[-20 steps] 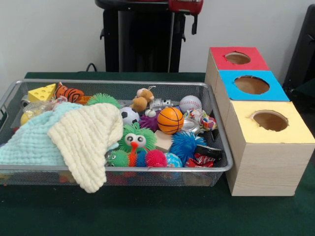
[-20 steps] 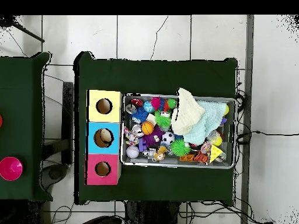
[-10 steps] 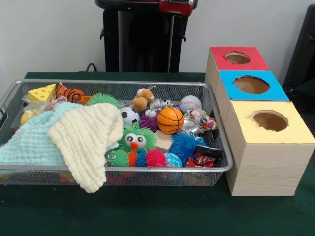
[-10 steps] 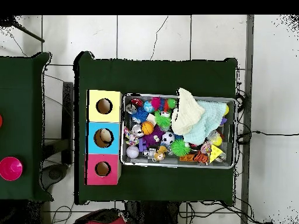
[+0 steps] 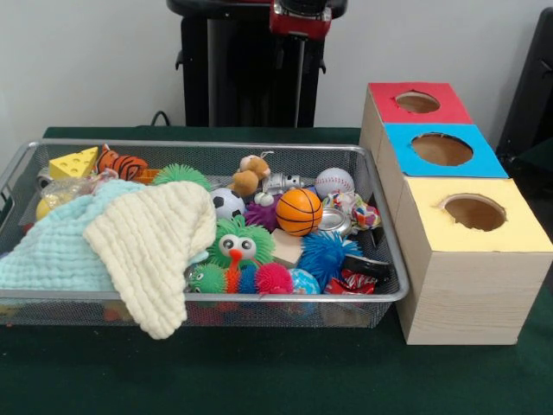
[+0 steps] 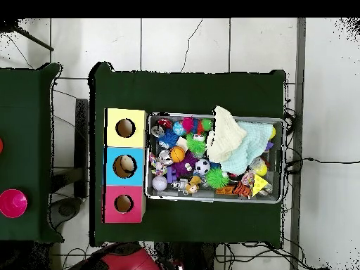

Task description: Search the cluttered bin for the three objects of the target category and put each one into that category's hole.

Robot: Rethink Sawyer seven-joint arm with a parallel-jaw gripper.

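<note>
Cluttered bin on the green tabletop, flanked by a pale wooden box with red, blue and yellow tops. Near the bin's far wall, touching the toys around it and just beside a soccer ball toy: the brown monkey plush, tan face up, fully exposed. In the overhead view, on the bin side nearest the robot's base.

At the far corner by a yellow cheese wedge: an orange, black-striped toy, possibly a second plush animal, though too small to say for sure. No third one showing; perhaps hidden beneath the cream cloth and the pale blue cloth heaped over that end.

Judged light, soft and squashy, unlikely to slip or break, likely to fold under a pinch. Best taken across the plump body or head rather than by a thin limb, with care not to snag the spiky rubber balls nearby. Small enough, by the look of it, to drop freely through the red-topped hole, the box opening farthest from the camera.

High at the top edge in front of the pedestal: the claw, well above the bin, empty as far as can be seen; whether wide or narrow, impossible to tell.

No brand, label or legible writing anywhere.
</note>
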